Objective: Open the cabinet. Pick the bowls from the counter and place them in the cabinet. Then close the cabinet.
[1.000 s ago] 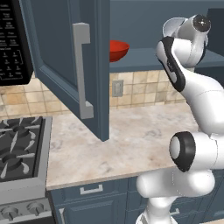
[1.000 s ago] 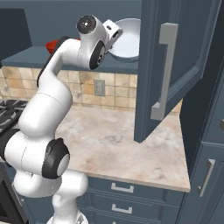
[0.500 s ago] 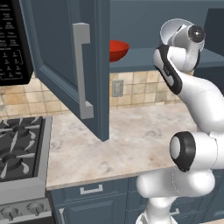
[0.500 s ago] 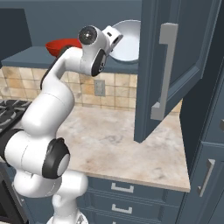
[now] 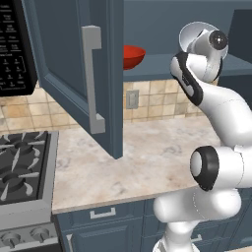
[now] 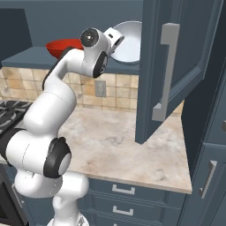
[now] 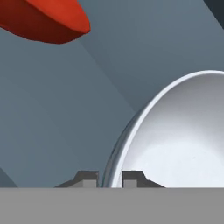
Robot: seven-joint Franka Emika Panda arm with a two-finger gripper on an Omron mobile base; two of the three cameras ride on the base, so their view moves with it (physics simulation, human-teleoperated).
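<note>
The cabinet stands open, its left door (image 5: 69, 74) and right door (image 6: 181, 57) swung out over the counter (image 5: 147, 157). The red bowl (image 5: 133, 55) (image 6: 62, 47) (image 7: 43, 22) rests on the cabinet's shelf (image 5: 162, 66). My gripper (image 7: 109, 177) (image 6: 118, 40) is shut on the rim of the white bowl (image 7: 183, 140) (image 6: 131, 42) (image 5: 191, 34). It holds the bowl tilted on edge at the cabinet opening, to the right of the red bowl. One fingertip (image 7: 87, 178) sits on each side of the rim.
A black gas stove (image 5: 22, 167) lies left of the counter, under a microwave (image 5: 15, 49). A wall outlet (image 5: 132, 98) is set in the tiled backsplash. Blue base drawers (image 6: 123, 190) run below, and a tall cabinet (image 6: 212, 154) stands at the right.
My wrist has dropped a little and turned. The white bowl stays held at about the same spot by the shelf. More of the red bowl shows past my arm.
</note>
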